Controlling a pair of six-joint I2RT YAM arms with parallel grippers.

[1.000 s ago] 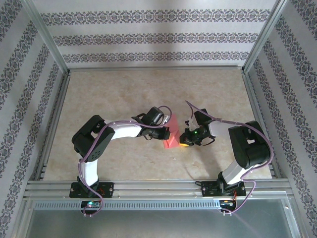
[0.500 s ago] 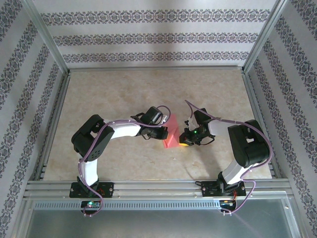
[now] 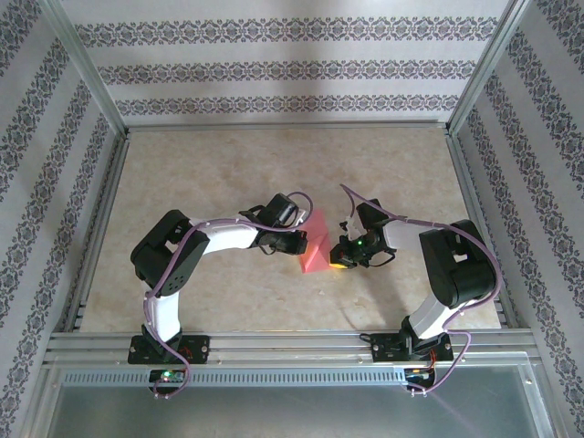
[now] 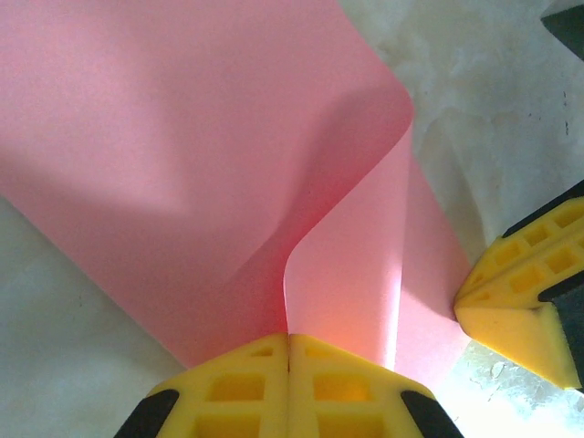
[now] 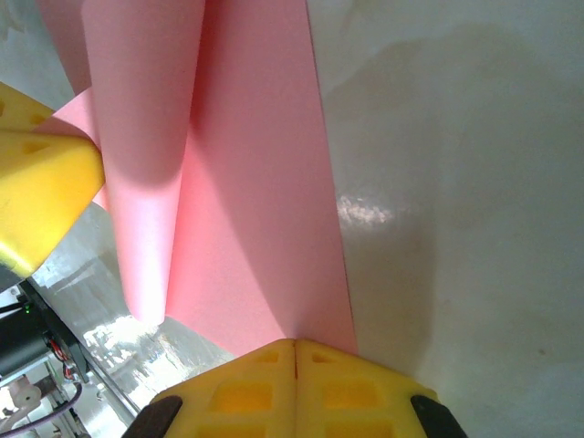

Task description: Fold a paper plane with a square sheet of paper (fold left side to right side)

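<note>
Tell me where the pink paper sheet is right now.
In the top view, the square sheet of paper lies near the middle of the table, its left side curled up and pinched by the left gripper, its right edge pinched by the right gripper.

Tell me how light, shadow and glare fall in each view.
Left wrist: the curl of the paper throws a dark shadow beneath itself, and the sheet glows orange near the shut left pincer. Right wrist: a white glare patch on the table, with a dim shadow beside the paper. Top view: even light, sharp, only soft shadows.
</note>
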